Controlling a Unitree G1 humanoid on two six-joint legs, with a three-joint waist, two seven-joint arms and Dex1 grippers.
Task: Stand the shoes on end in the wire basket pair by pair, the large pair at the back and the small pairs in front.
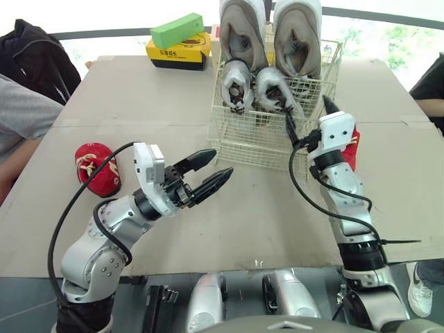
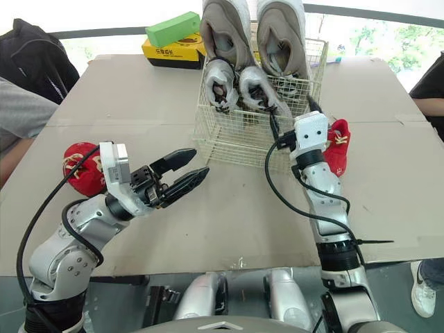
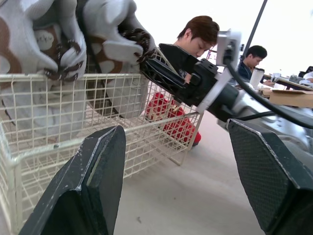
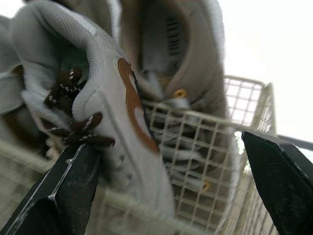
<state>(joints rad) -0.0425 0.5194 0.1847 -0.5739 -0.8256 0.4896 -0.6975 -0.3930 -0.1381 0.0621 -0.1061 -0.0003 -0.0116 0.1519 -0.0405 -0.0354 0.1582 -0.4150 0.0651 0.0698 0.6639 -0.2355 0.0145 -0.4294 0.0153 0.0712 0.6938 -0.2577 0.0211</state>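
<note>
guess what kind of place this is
Likely an office or lab set up for robot trials: people sit working at desks behind, a cardboard-covered table holds the wire basket of shoes, and bright windows run along the far side.

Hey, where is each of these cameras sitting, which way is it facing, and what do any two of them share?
Eye views: on the head, looking forward and down at the table and wire basket; both arms show, with left gripper and right gripper.
Left wrist view: on that wrist, facing the basket's side; own fingers in front, the right gripper beyond.
Right wrist view: on that wrist, close against a small grey shoe in the basket, between own fingers.
Shared: all show the basket.
</note>
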